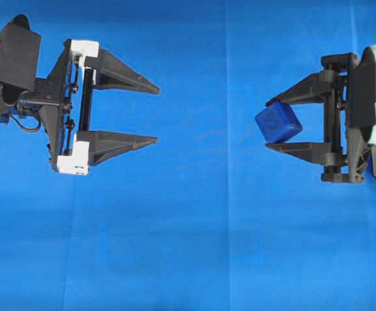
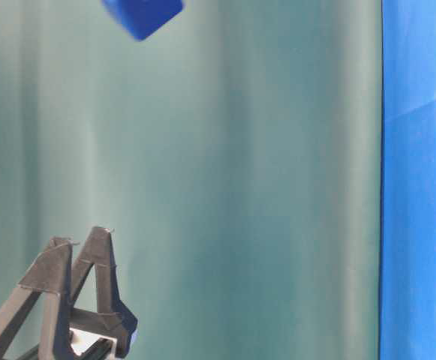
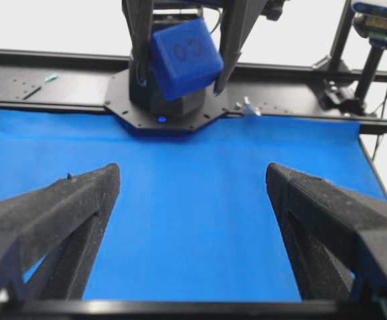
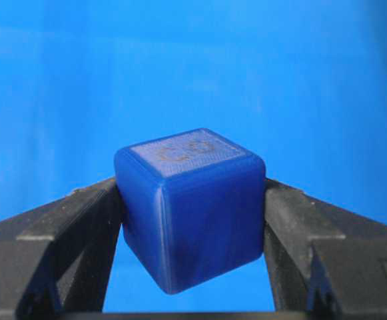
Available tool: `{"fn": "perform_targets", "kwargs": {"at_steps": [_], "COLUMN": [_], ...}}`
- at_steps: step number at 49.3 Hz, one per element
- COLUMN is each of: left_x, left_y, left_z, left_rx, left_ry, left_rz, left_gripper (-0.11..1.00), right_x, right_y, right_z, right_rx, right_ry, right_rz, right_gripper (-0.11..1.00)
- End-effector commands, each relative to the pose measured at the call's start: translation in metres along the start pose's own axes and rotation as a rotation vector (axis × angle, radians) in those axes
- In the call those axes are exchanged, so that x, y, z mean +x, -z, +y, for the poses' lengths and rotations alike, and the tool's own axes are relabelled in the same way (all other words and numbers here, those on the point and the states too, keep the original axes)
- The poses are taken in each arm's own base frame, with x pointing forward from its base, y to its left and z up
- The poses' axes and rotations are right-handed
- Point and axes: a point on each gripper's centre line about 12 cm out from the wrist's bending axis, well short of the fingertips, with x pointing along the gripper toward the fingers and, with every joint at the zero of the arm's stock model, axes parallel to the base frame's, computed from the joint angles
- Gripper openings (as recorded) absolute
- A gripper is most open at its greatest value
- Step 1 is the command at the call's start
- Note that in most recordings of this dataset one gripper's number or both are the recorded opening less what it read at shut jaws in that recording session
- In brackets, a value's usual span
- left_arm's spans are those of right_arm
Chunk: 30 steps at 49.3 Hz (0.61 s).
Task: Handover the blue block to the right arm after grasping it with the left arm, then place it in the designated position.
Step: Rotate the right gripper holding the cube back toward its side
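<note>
- In the right wrist view, nearest the lens, the blue block (image 4: 190,210) sits clamped between the two black fingers (image 4: 60,243) of the right gripper (image 4: 192,227), one finger pressed on each side face. Its embossed face is turned up and away, and only the blue cloth (image 4: 193,67) lies behind it.
- From overhead, the block is tilted, one corner reaching past the fingertips towards the middle of the cloth, on the right side of that view and clear of the surface.
- The left gripper (image 1: 155,111) stands on the left side of the overhead view, well apart from the block, its white-bracketed fingers (image 1: 120,72) spread wide with nothing between them.
- In the left wrist view, those two fingers frame the foreground, with open cloth between them. Farther off, the held block hangs in the right gripper's fingers, embossed face towards the camera, in front of the right arm (image 3: 160,100) and its black base plate.
- At table level, only the block's lower corner shows at the top edge, high above the left fingertips.
</note>
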Motion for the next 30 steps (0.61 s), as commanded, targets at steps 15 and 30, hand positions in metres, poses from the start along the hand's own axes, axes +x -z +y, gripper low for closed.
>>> {"fn": "perform_targets", "kwargs": {"at_steps": [15, 30], "left_x": [0.001, 0.001], "left_y": [-0.0139, -0.0137], "left_z": [-0.0008, -0.0003], "left_rx": [0.005, 0.005], "left_ry": [0.003, 0.001], "left_rz": [-0.041, -0.04], "left_gripper": [0.93, 0.93], "right_x": [-0.003, -0.0015], "right_y": [-0.0018, -0.0022], "right_z": [0.0001, 0.0004], "right_rx": [0.01, 0.008], "right_ry": [0.011, 0.012], "right_rz": [0.022, 0.024], "right_gripper": [0.53, 0.53]}}
